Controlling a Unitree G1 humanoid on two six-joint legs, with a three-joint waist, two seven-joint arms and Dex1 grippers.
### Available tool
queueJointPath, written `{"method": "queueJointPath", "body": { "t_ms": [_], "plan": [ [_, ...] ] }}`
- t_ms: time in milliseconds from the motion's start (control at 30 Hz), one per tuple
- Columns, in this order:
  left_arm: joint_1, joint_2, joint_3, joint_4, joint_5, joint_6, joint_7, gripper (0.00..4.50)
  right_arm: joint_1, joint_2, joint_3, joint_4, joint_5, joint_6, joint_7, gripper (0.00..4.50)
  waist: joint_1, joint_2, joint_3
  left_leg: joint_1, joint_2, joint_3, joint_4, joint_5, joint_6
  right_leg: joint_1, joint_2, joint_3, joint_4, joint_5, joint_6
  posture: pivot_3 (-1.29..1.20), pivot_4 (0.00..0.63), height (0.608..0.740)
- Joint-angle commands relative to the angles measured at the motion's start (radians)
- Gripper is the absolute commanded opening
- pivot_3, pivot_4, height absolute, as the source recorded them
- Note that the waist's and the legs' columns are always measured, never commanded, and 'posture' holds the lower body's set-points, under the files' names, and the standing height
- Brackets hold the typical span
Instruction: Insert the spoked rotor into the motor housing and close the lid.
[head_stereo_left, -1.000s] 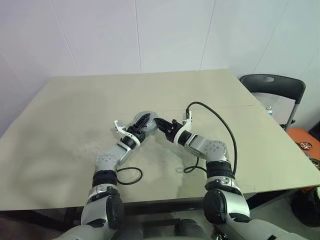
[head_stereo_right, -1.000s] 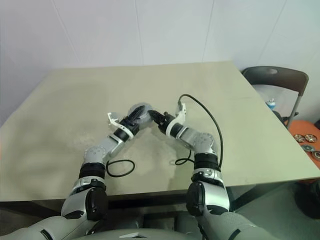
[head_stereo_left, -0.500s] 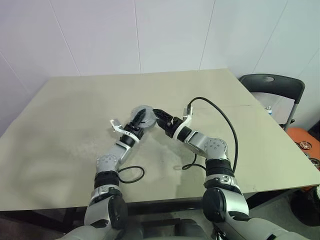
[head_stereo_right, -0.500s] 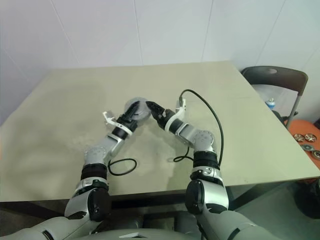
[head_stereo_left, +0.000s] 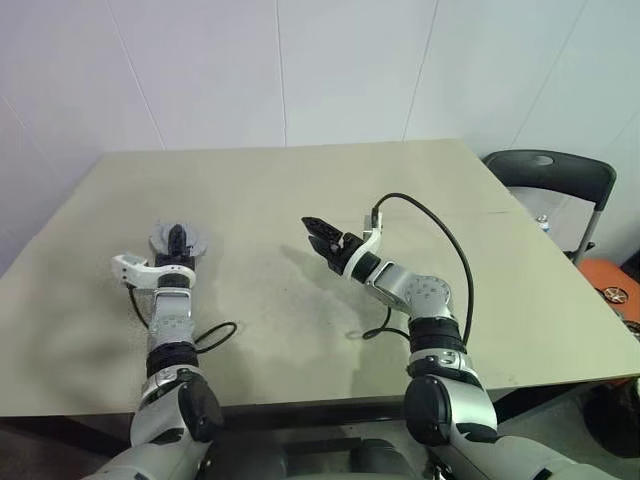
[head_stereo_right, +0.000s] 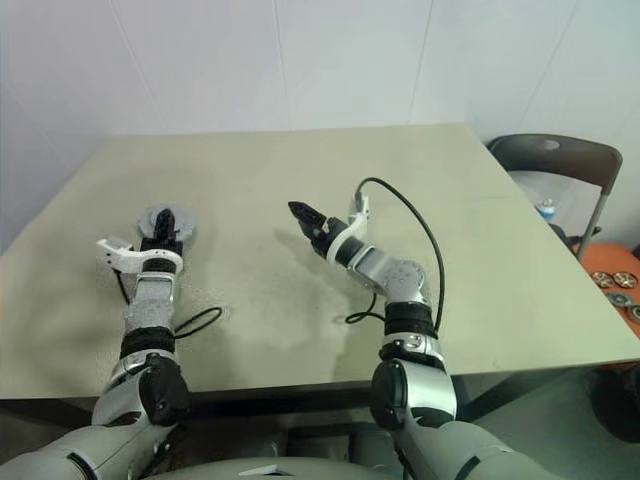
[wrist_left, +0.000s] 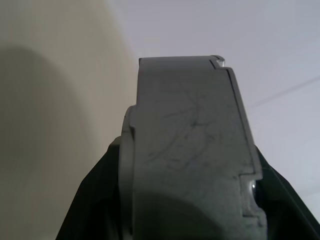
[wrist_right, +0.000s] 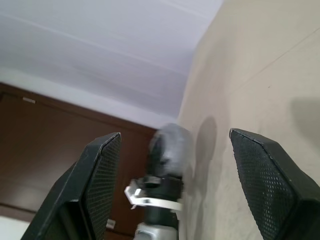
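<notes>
**Item 1. Round silver-grey metal disc** (head_stereo_left: 160, 240): at 9 o'clock on the plain beige desk (head_stereo_left: 330, 180), near its left edge, and lifted off the surface. The left claw (head_stereo_left: 177, 238) pinches it, with its black fingers (head_stereo_left: 178, 250) lying across the disc's face. I cannot tell which of the three round parts this is, or whether it is several already joined. Its width suggests the housing. It seems to be held out to the side for checking or for setting down.

**Item 2. Right claw** (head_stereo_left: 313, 231): near the desk's centre, at 3 o'clock from the disc and well apart from it. The fingers are spread wide and empty, pointing toward 10 o'clock, probably just freed from a shared hold.

**Item 3. Black cable** (head_stereo_left: 440, 240): loops from the right wrist.

**View notes.**
- Head views: give the layout and the gap between the arms.
- Left wrist view: adds the disc's scratched grey flank (wrist_left: 190, 150), close up between dark fingers.
- Right wrist view: shows its own mesh-textured pads (wrist_right: 100, 180) apart, with the disc beyond them.
</notes>
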Motion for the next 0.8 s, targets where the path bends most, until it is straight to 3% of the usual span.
{"method": "queueJointPath", "body": {
  "t_ms": [33, 233, 400, 500, 633, 800],
  "plan": [
    [-0.041, 0.032, -0.042, 0.065, 0.072, -0.07, -0.012, 2.32, -0.025, 0.004, 0.013, -0.035, 0.024, -0.004, 0.019, 3.61, 0.002, -0.001, 0.0, 0.0, 0.0, 0.0, 0.0, 0.0, 0.0, 0.0, 0.0, 0.0, 0.0, 0.0, 0.0, 0.0, 0.0, 0.74],
    [-0.04, 0.036, -0.034, 0.106, 0.106, -0.12, 0.024, 2.32, -0.02, 0.0, 0.019, -0.037, 0.024, -0.002, 0.02, 3.61, -0.004, -0.001, 0.0, 0.0, 0.0, 0.0, 0.0, 0.0, 0.0, 0.0, 0.0, 0.0, 0.001, 0.0, 0.0, 0.0, 0.0, 0.74],
    [-0.035, 0.057, -0.025, 0.122, 0.137, -0.192, 0.109, 3.72, -0.017, -0.004, 0.024, -0.03, 0.018, -0.006, 0.022, 3.65, -0.01, -0.001, -0.001, 0.003, 0.001, 0.0, 0.001, 0.0, 0.0, 0.002, 0.0, 0.0, 0.002, 0.0, 0.0, 0.0, 0.0, 0.74],
    [-0.027, 0.086, -0.03, 0.15, 0.198, -0.274, 0.263, 4.46, -0.016, -0.008, 0.032, -0.023, 0.011, -0.008, 0.024, 3.65, -0.018, -0.001, -0.001, 0.007, 0.002, 0.0, 0.0, 0.0, 0.0, 0.003, 0.002, 0.0, 0.004, 0.001, -0.001, 0.0, 0.0, 0.74],
    [-0.012, 0.116, -0.052, 0.162, 0.275, -0.32, 0.436, 4.46, -0.016, -0.013, 0.041, -0.015, 0.006, -0.013, 0.031, 3.65, -0.045, -0.001, -0.001, 0.019, 0.002, 0.0, -0.005, 0.0, 0.0, 0.007, 0.003, 0.0, 0.004, 0.002, -0.002, 0.0, 0.0, 0.74],
    [0.003, 0.127, -0.089, 0.115, 0.352, -0.337, 0.593, 4.46, -0.021, -0.019, 0.053, 0.006, -0.006, -0.023, 0.042, 3.65, -0.036, -0.001, -0.001, 0.019, 0.002, 0.0, -0.006, -0.001, -0.001, 0.006, 0.002, 0.0, 0.004, 0.002, -0.002, 0.0, 0.0, 0.74]
  ]
}}
